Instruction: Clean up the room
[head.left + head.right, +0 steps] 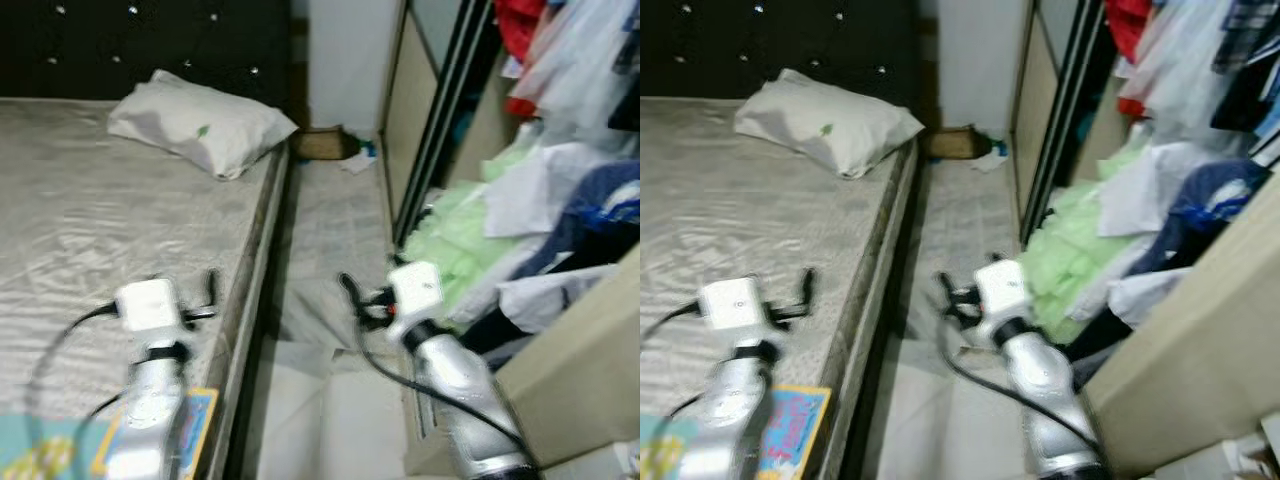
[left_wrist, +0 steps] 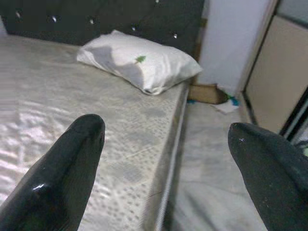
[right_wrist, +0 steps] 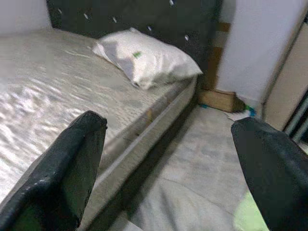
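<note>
Black-fingered left pincer (image 1: 205, 300) hovers spread wide and empty over the near silvery-grey bed (image 1: 70, 200); right pincer (image 1: 355, 300), equally spread, holds nothing above the grey floor (image 1: 335, 220).

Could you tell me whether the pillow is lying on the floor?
No, the pillow lies on the bed, up by the dark headboard.

We see our left gripper (image 2: 166, 159) with its two black fingers (image 2: 62, 178) spread wide above the bed (image 2: 57, 106). A white pillow (image 2: 139, 60) lies at the far end against the dark headboard (image 2: 110, 19); a brown box (image 2: 207, 93) sits on the floor beyond the bed's right edge.
</note>
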Robot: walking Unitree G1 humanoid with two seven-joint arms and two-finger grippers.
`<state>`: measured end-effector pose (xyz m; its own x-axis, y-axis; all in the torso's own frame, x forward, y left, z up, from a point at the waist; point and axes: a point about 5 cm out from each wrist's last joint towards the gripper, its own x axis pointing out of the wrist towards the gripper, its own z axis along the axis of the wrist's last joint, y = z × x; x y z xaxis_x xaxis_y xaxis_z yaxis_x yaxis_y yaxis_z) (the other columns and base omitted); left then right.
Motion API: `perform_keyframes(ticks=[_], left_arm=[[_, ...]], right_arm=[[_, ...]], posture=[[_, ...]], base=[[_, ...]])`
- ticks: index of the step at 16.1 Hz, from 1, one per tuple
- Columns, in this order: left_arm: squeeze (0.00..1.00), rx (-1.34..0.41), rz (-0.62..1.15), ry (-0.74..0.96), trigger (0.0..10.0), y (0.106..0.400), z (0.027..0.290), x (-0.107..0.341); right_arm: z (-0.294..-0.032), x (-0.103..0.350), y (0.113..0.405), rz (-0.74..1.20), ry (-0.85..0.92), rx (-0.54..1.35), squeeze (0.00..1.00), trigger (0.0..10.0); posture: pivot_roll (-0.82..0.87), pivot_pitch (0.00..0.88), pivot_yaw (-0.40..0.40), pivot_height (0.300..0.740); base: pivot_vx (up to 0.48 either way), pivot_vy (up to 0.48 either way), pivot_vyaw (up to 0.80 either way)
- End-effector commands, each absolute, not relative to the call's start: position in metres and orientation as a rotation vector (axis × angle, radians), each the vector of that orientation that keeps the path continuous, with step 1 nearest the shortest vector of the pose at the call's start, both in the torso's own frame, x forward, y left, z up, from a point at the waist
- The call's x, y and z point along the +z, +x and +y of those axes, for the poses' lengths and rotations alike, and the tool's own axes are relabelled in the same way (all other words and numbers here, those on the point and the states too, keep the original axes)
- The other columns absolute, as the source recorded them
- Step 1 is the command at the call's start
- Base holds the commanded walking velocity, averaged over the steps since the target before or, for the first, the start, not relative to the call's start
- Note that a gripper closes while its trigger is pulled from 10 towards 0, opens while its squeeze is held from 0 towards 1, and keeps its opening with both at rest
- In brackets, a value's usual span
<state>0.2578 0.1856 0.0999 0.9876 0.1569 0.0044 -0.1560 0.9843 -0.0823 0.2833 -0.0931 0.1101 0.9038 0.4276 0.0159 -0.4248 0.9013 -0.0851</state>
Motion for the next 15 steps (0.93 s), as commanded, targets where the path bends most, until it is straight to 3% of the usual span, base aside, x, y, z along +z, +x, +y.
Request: perform_keyframes(ticks=[1,9,15], left_arm=[[0.0,0.141,-0.004,-0.086,10.0,0.2588,0.1789,0.0998],[0.0,0.089,0.014,-0.105,10.0,0.2607,0.1735,0.0993],[0.0,0.08,0.012,-0.109,10.0,0.261,0.1726,0.0999]], right_arm=[[-0.1012,0.108,0.2851,-0.031,-0.086,0.425,0.0,10.0],[-0.1065,0.1105,0.2933,-0.053,-0.101,0.397,0.0,10.0],[-0.1058,0.1104,0.2944,-0.059,-0.107,0.404,0.0,10.0]], posture=[[0.0,0.076,-0.038,0.74],[0.0,0.077,-0.035,0.74],[0.0,0.076,-0.035,0.74]], base=[[0.0,0.0,0.0],[0.0,0.0,0.0],[0.0,-0.228,0.0]])
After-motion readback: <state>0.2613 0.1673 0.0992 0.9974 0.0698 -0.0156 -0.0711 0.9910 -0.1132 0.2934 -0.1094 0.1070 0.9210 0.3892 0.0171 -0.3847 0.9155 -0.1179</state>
